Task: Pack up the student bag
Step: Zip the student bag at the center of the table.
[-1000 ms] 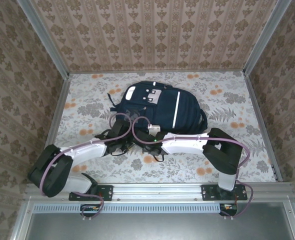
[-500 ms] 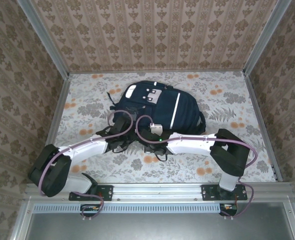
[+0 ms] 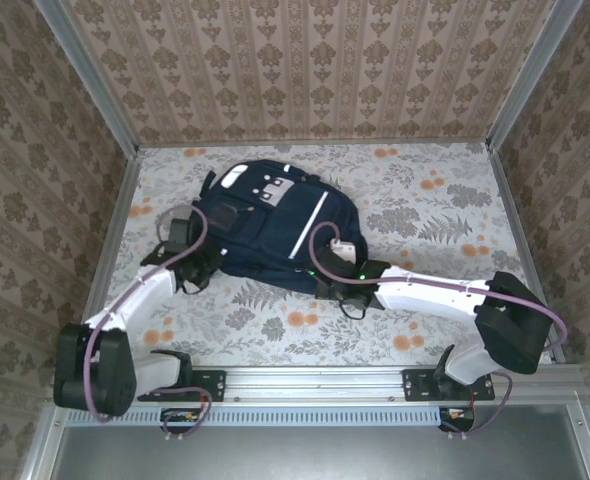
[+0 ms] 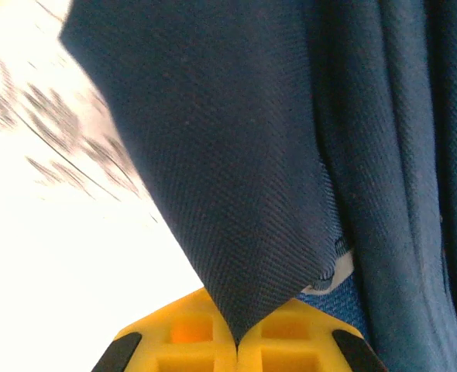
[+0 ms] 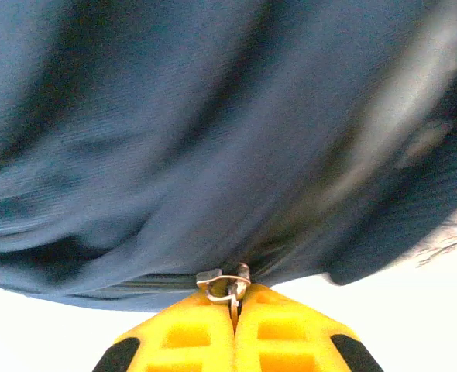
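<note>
Student bag (image 3: 270, 225): lies flat on bench (image 3: 445, 210), left of centre. Left pincer (image 4: 236, 339): clamped on a fabric fold at the bag's left edge. Right pincer (image 5: 234, 314): clamped on zip pull (image 5: 227, 284). Progress: early; zip apparently closed, opening and packing outstanding.

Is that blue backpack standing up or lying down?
Lying down: the student bag rests flat on the table, striped front facing up.

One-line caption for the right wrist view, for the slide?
Right gripper shut on the metal zipper pull of the large navy-blue fabric backpack.
</note>
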You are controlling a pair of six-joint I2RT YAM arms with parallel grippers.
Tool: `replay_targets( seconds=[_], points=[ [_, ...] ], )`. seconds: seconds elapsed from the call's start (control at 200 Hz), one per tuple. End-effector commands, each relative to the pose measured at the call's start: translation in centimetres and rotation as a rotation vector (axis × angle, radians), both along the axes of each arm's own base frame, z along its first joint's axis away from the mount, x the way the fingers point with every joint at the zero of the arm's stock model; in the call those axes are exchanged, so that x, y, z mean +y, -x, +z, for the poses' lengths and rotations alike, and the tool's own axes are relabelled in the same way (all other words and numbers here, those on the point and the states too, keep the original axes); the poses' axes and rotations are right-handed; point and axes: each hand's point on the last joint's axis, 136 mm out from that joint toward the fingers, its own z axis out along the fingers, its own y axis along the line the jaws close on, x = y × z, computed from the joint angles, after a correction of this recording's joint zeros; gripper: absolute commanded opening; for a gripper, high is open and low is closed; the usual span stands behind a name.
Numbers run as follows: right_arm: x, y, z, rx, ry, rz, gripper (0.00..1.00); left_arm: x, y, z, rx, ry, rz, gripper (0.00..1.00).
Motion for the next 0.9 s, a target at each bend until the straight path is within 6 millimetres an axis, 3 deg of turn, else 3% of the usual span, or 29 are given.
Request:
replay_targets(
  seconds=[0.0,0.075,0.195,0.27,0.345,0.42,0.53,0.69,0.78,0.895],
  points=[
    [-4.6,0.1,-0.5,0.010,0.145,0.004,0.00,4.7,-2.7,0.7,0.009,-0.147,0.020,0.00],
    [-4.0,-0.4,0.0,0.014,0.127,0.059,0.00,5.0,-4.4,1.1,0.006,-0.156,-0.007,0.00],
    [-0.9,-0.8,0.8,0.021,0.046,0.154,0.00,4.5,-5.9,1.7,-0.005,-0.150,-0.049,0.00],
    [1.0,-0.8,0.9,0.031,0.013,0.193,0.00,4.1,-5.8,1.9,0.001,-0.128,-0.056,0.28],
    [2.6,-0.8,0.9,0.038,0.011,0.225,0.00,3.3,-4.9,2.2,0.020,-0.097,-0.066,0.45],
    [3.9,-0.7,0.6,0.053,0.005,0.245,0.00,2.0,-3.7,2.8,0.025,-0.075,-0.085,0.53],
    [5.8,-0.5,0.5,0.069,-0.033,0.270,0.00,-0.7,-1.0,3.7,0.041,-0.045,-0.108,0.57],
    [8.4,-0.2,0.9,0.084,-0.054,0.326,0.00,-6.8,3.0,4.9,0.005,0.059,-0.181,0.57],
    [8.8,-0.2,1.0,0.081,-0.057,0.335,0.00,-10.0,4.9,4.6,0.004,0.118,-0.195,0.56],
    [9.2,-0.1,1.2,0.077,-0.077,0.353,0.00,-13.1,6.0,4.6,-0.020,0.171,-0.200,0.55]
  ],
)
